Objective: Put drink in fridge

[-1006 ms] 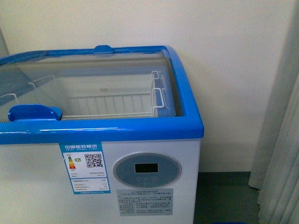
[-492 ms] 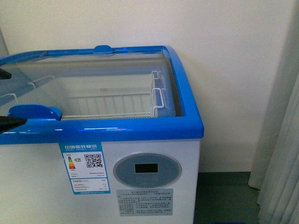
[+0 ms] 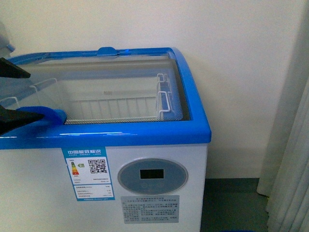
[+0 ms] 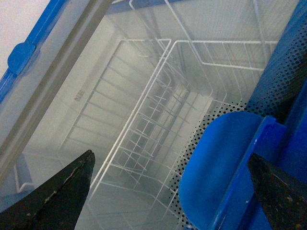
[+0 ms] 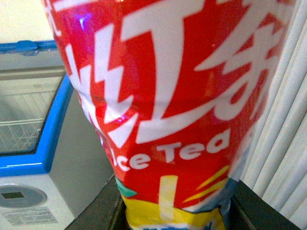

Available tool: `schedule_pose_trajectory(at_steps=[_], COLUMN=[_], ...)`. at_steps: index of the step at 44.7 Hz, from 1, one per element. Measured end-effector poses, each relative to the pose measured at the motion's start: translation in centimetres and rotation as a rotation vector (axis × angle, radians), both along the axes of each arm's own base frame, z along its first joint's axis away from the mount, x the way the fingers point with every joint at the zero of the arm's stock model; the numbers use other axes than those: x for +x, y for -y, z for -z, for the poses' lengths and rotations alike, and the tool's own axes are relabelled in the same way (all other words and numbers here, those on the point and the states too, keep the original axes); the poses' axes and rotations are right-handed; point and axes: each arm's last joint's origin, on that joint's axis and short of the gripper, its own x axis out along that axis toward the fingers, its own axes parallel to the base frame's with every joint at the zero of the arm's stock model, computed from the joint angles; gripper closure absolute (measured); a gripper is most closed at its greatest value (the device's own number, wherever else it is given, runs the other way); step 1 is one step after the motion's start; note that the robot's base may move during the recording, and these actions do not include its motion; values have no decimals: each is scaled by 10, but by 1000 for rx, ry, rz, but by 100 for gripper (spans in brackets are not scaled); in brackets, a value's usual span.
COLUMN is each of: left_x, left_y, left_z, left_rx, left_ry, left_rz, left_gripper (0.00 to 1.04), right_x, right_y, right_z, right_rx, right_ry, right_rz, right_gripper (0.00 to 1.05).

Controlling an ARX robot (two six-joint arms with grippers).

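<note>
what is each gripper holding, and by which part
Right gripper holds the drink by its lower body, at the label's yellow band. Left gripper is open and empty above the fridge.

Plain cream wall [image 3: 241, 58] across the back, smooth and evenly lit. Pale curtain [image 3: 289, 159] at the far right, hanging in soft vertical folds down to floor level; same curtain [image 5: 283, 120] close by in the right wrist view. Dull grey-green floor [image 3: 231, 203] between wall and curtain, in shadow. White wire basket [image 3: 116, 108], thin bars, hooked rim.
</note>
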Motion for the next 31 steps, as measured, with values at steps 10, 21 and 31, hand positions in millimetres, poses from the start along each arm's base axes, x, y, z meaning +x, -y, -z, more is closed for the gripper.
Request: schedule_pose_trajectory(at_steps=[10,21,31], left_x=[41,97,136], left_y=[0,3,-2], left_z=[-5,-19,-48], left_rx=[12,10,-95], left_ry=[19,189,385], left_rz=[10,-62,-260], left_gripper=[8,8,8], right_x=[0,0,0], right_y=[0,0,0], right_z=[0,0,0], right_rx=[0,0,0], right_ry=[0,0,0], right_rz=[0,0,-2], right_gripper=[67,67,67])
